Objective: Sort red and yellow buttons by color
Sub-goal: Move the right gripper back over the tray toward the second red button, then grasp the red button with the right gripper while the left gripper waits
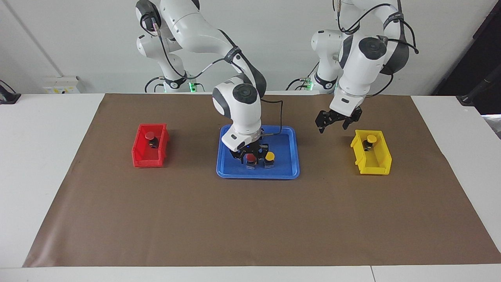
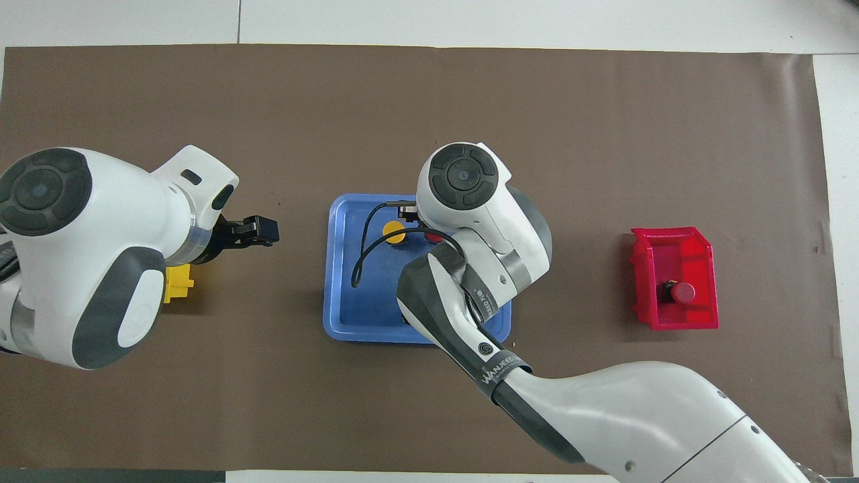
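My right gripper [image 1: 250,156] is low over the blue tray [image 1: 282,173], just above a red button [image 1: 250,158] whose cap shows as a red sliver [image 2: 435,236] under the wrist in the overhead view. A yellow button [image 1: 269,156] [image 2: 393,233] stands right beside it. Another red button [image 1: 149,135] [image 2: 683,292] lies in the red bin [image 1: 137,150] [image 2: 674,318]. Another yellow button [image 1: 371,138] lies in the yellow bin [image 1: 377,166]. My left gripper [image 1: 333,127] [image 2: 260,231] hangs open and empty over the mat between the tray and the yellow bin.
A brown mat [image 1: 250,223] covers the table. The tray is in the middle, with the red bin toward the right arm's end and the yellow bin toward the left arm's end. From overhead the left arm hides all but a corner of the yellow bin [image 2: 178,285].
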`<state>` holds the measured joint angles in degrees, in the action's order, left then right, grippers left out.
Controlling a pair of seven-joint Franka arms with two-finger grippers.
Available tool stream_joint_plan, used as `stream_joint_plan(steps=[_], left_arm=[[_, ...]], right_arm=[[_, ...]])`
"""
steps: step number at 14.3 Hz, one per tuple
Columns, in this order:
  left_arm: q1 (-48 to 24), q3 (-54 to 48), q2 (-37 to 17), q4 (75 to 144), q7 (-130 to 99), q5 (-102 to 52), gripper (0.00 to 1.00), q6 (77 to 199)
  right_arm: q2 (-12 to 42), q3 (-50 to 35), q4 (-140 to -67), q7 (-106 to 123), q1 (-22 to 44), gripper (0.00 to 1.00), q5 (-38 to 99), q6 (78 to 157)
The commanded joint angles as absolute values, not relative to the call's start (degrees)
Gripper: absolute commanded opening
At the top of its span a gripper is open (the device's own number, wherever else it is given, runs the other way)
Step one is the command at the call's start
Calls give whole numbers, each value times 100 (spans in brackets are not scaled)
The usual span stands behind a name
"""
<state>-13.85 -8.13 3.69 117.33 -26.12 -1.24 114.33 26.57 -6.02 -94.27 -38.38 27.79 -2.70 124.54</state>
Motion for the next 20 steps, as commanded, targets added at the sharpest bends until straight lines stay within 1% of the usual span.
stream_joint_plan(steps=[1, 3, 5, 8, 10, 12, 13, 14, 17, 18, 20], left_arm=[[-1450, -747, 246, 11619, -2707, -229, 100, 11540], [-1450, -747, 229, 11619, -2707, -229, 100, 11619], [-1441, -747, 229, 11619, -2707, -237, 100, 11628], [-1441, -747, 220, 11628, -2707, -264, 100, 11637], [-1441, -747, 211, 11645, -2707, -264, 100, 11724], [-1441, -747, 202, 11637, -2707, -264, 100, 11733], [-1441, -747, 185, 11637, -2707, -264, 100, 11733], [-1441, -747, 185, 11637, -2698, -264, 100, 11733], [-1441, -747, 176, 11637, -2698, -264, 100, 11751], [-1441, -747, 176, 11637, -2698, -264, 100, 11777], [-1441, -747, 150, 11611, -2707, -272, 100, 11839]], right_arm=[[2558, -606, -9589, -3894, 2786, 59, -404, 12586], [2549, -606, -9606, -3894, 2804, 58, -404, 12656], [2488, -606, -9799, -3885, 2856, 58, -404, 12805], [2470, -606, -9861, -3867, 2865, 57, -396, 12797], [2470, -606, -9861, -3850, 2856, 56, -396, 12788], [2461, -606, -9896, -3850, 2856, 52, -396, 12788], [2461, -606, -9923, -3850, 2856, 50, -396, 12805], [2461, -606, -9923, -3850, 2848, 44, -396, 12814], [2461, -606, -9862, -3832, 2839, 23, -378, 12815], [2470, -606, -9809, -3832, 2830, 21, -378, 12754], [2461, -606, -9573, -3815, 2786, 20, -387, 12526]])
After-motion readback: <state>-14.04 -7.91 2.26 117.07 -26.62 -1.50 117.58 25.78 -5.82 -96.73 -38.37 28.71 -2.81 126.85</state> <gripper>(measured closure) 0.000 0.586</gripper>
